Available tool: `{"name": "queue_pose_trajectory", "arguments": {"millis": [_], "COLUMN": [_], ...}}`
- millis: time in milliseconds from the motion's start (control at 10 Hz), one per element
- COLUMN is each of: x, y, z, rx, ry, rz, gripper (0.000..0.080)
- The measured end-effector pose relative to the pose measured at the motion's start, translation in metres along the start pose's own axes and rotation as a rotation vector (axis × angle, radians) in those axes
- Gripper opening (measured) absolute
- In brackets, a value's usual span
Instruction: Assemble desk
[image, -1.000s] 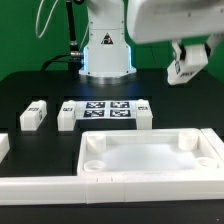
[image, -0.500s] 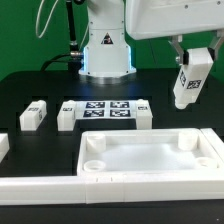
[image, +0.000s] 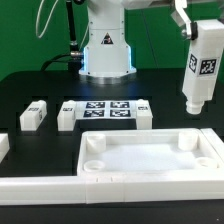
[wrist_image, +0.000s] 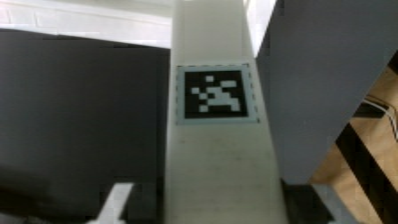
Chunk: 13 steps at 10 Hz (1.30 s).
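My gripper (image: 188, 28) is shut on a white desk leg (image: 203, 68) with a black-and-white tag. It holds the leg upright in the air at the exterior view's right, above and behind the far right corner of the white rimmed tabletop (image: 148, 135). In the wrist view the leg (wrist_image: 217, 120) fills the middle, clamped between my fingers (wrist_image: 119, 200). Three more legs lie on the black table: one (image: 33, 115) at the left and two (image: 68, 114) (image: 143, 112) flanking the marker board. The tabletop's round corner sockets (image: 92, 145) are empty.
The marker board (image: 105, 110) lies behind the tabletop. The robot base (image: 105, 55) stands at the back. White border bars (image: 40, 186) run along the front and a white piece (image: 3, 146) sits at the left edge.
The held leg has swung from tilted to upright. It has moved towards the exterior view's right and come closer to the tabletop's far right corner.
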<state>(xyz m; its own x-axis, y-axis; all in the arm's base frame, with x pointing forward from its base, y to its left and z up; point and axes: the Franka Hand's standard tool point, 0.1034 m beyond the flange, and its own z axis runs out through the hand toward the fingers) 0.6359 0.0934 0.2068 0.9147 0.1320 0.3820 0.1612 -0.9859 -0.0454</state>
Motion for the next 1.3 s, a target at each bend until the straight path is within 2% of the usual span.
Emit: {"name": "queue_pose_trajectory", "arguments": {"millis": [100, 300, 400, 700, 900, 1300], "x": [0.006, 0.002, 0.002, 0.001, -0.007, -0.015], "y": [0.001, 0.000, -0.005, -0.001, -0.001, -0.009], "z": [-0.002, 0.003, 0.010, 0.034, 0.052, 0.064], "rx": [-0.007, -0.010, -0.017, -0.020, -0.017, -0.007], "ry": [0.097, 0.101, 0.120, 0.118, 0.119, 0.100], "rz": [-0.001, -0.007, -0.041, -0.042, -0.036, -0.034], "gripper": [0.0288, 0.0288, 0.0288, 0.0288, 0.0288, 0.0288]}}
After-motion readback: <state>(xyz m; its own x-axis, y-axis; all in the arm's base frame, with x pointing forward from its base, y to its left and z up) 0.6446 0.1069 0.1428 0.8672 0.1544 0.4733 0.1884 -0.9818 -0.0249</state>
